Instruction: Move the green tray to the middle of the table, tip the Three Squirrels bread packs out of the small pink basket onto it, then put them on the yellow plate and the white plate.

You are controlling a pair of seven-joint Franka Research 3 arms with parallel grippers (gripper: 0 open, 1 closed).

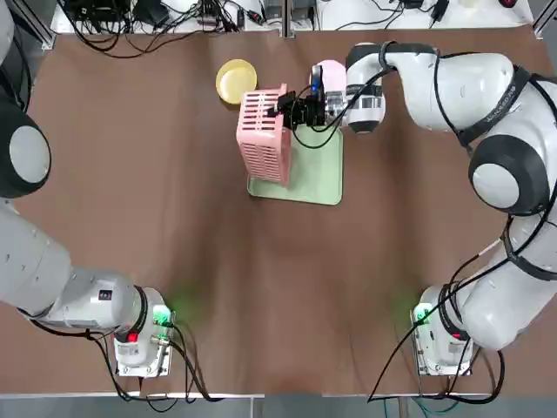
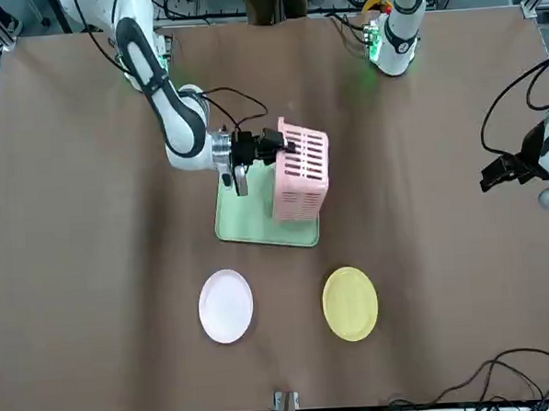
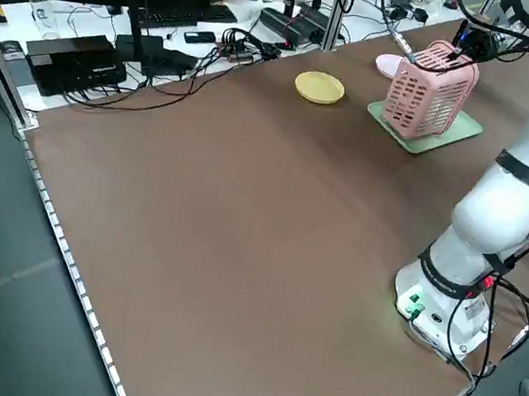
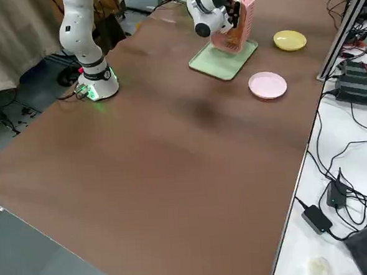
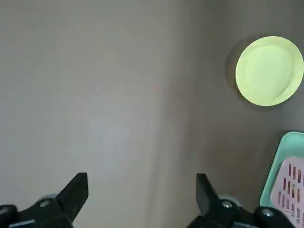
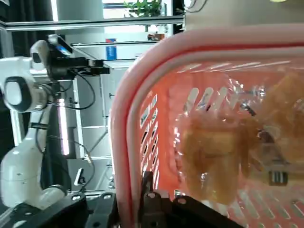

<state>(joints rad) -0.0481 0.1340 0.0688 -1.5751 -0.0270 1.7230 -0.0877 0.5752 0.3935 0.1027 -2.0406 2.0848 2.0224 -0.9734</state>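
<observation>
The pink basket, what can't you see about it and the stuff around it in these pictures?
- How many bread packs: right wrist view shows some, cut off by the edge; elsewhere the small pink basket slats hide them.
- White plate: partly hidden by the right end effector in the top view.
- Green tray: basket covers part.

The right gripper (image 4: 233,11) grips the small pink basket (image 4: 236,23), tipped over the green tray (image 4: 216,64). The white plate (image 4: 267,85) and the yellow plate (image 4: 289,40) lie nearby.

I see the basket (image 1: 264,135) tipped over the tray (image 1: 315,172), packs (image 6: 223,156) inside it. Behind the tray sit two plates (image 1: 236,80), side by side.
</observation>
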